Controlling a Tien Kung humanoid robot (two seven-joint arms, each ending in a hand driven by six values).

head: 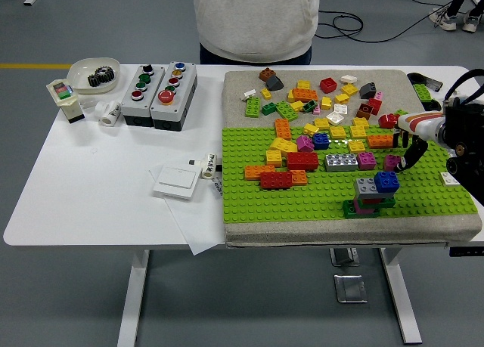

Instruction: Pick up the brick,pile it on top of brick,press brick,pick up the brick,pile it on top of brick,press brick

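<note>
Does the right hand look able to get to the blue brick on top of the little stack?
Probably yes. The right hand hangs just up and right of the blue brick, which tops the stack with nothing over it. Only a magenta brick lies between, low on the baseplate.

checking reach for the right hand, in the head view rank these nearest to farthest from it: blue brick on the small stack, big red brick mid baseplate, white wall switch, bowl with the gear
From the right hand:
1. Blue brick, just below and left of the hand, on the stack.
2. Big red brick, mid baseplate, further left.
3. White wall switch, on the table left of the baseplate.
4. Bowl with the gear, far left corner.
</note>
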